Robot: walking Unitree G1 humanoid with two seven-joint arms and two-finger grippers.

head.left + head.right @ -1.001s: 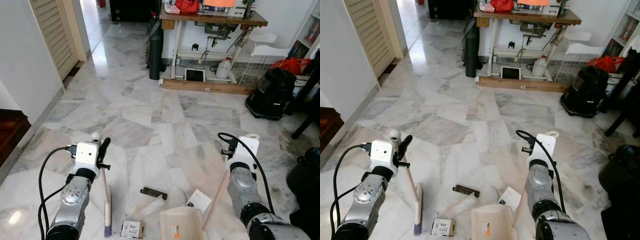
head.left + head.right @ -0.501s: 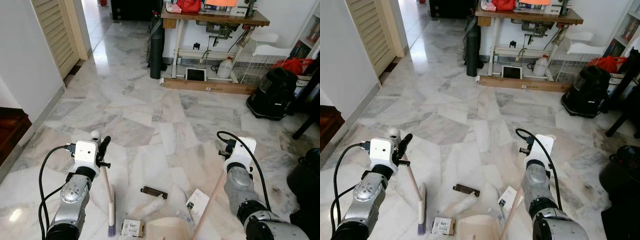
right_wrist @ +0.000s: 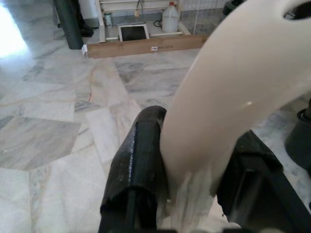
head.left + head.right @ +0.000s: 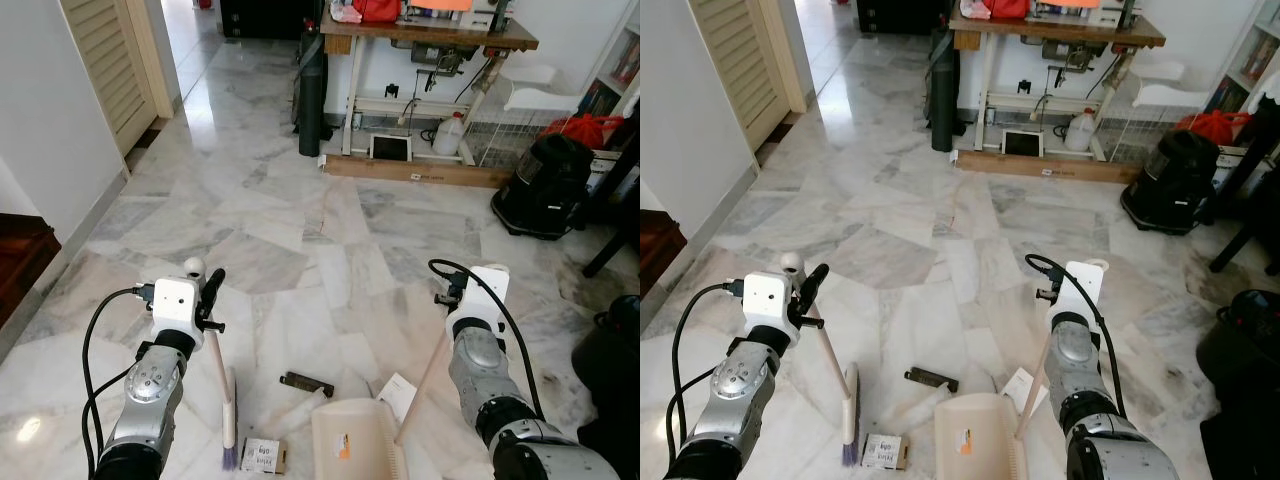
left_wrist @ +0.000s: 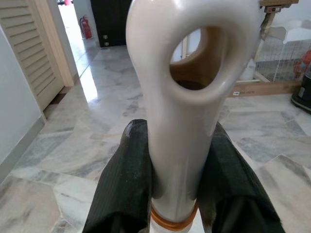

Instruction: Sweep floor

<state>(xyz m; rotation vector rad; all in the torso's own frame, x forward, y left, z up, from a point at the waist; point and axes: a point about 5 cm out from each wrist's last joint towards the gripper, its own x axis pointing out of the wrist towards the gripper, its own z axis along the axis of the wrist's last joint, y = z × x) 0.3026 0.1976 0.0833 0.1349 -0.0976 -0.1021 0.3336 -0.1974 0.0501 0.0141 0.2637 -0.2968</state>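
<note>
At the lower left of the head views the left gripper (image 4: 208, 300) has its two black fingers (image 5: 127, 179) closed tight on the cream handle of the broom (image 4: 222, 395), which the left wrist view shows ending in a rounded loop with a hanging hole and an orange band just below the fingers. The broom's long axis runs from the gripper down and slightly rightward, nearly upright in the frame, with its purple-tipped bristle head (image 4: 229, 455) resting on the marble floor (image 4: 300, 250) at the bottom. Just beside the bristles, at the bottom edge, lies a small flat box (image 4: 261, 456) with dark printing too small to read. To its right, near lower centre, a dark flat bar-shaped item (image 4: 306, 383) lies on the floor, and a pale cylinder-like piece (image 4: 310, 403) sits just below it. Right of these stands the beige dustpan (image 4: 352, 444), its open tray toward the bottom of the frame, carrying a small orange label whose text cannot be read. A white paper card (image 4: 398, 393) with faint print lies beside the pan's upper right corner. The dustpan's long pale handle (image 4: 424, 375) slants up and to the right to the right gripper (image 4: 452, 320) at lower right, whose black fingers (image 3: 138, 160) are clamped on either side of the handle's cream grip in the right wrist view. In the upper part of the frame a wooden table (image 4: 430, 35) and a black vacuum cleaner (image 4: 545, 185) stand well apart from the litter.
</note>
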